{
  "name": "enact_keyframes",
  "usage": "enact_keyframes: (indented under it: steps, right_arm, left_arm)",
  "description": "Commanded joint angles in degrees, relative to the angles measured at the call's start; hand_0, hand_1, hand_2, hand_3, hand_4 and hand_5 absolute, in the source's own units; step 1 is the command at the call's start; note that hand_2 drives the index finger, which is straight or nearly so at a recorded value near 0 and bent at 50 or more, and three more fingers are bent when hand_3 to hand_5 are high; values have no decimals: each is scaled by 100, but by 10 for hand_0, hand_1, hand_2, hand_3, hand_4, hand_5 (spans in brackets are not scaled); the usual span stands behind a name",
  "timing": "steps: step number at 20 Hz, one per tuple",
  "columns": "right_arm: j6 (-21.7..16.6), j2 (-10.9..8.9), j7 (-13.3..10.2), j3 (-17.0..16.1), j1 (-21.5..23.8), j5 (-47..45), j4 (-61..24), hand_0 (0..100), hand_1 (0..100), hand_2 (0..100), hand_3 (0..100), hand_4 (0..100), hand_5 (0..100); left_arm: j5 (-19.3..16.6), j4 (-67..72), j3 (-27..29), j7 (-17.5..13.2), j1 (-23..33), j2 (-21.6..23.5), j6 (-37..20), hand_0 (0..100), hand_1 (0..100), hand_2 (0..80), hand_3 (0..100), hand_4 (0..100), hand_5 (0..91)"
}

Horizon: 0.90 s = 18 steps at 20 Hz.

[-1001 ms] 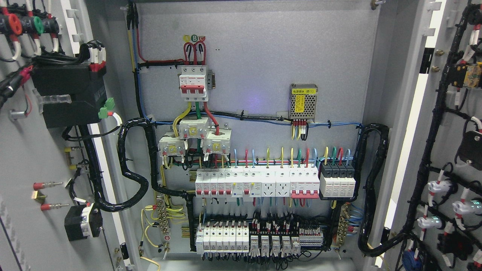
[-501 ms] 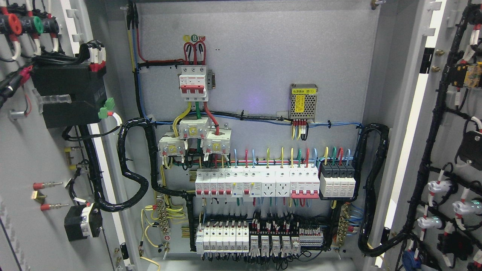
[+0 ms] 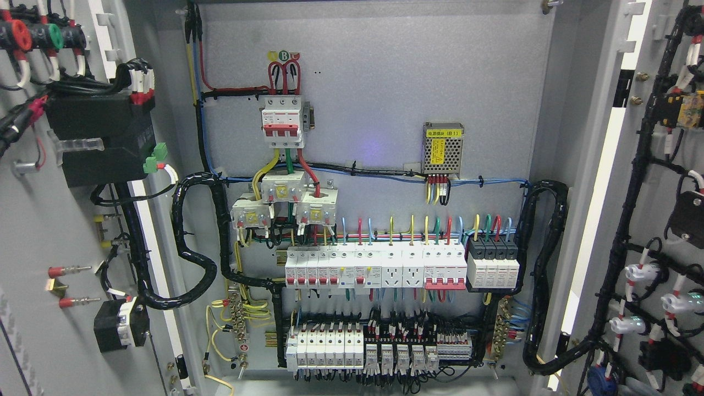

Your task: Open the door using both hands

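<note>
Grey cabinet backplate [image 3: 385, 82] between swung-out doors [image 3: 33, 231] (wired insides)

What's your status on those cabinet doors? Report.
Both hands out of view. Left door and right door swung wide, wired inner faces showing. Breaker panel fully exposed. Nothing in the way.

Bright, even light and sharp focus throughout, with a faint violet glare on the grey back panel [image 3: 379, 99].

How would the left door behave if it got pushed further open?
The left door would probably swing heavily: a black box and other parts are mounted on it. The black cable loop running into the cabinet looks slack, yet may tug near full swing.
</note>
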Motion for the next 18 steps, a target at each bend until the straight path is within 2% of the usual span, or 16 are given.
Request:
enact_keyframes:
  steps: [1,10,12,18]
  right_arm:
    - [116,-81,4,-24,29,-241,17,225,0,0,0,0,0]
    - [143,-90,4,-94,90,-434,123,225,0,0,0,0,0]
    - [152,-81,4,-121,99,-479,123,225,0,0,0,0,0]
    - [152,-90,4,-226,169,-488,228,225,0,0,0,0,0]
  left_arm:
    - [151,-289,-4,15,-55,27,-3244,0,0,0,0,27,0]
    - [441,-395,250,15,-37,97,-3394,0,0,0,0,27,0]
    - [581,-395,391,15,-29,97,-3561,0,0,0,0,26,0]
    - [986,-386,900,6,68,176,-3597,0,0,0,0,26,0]
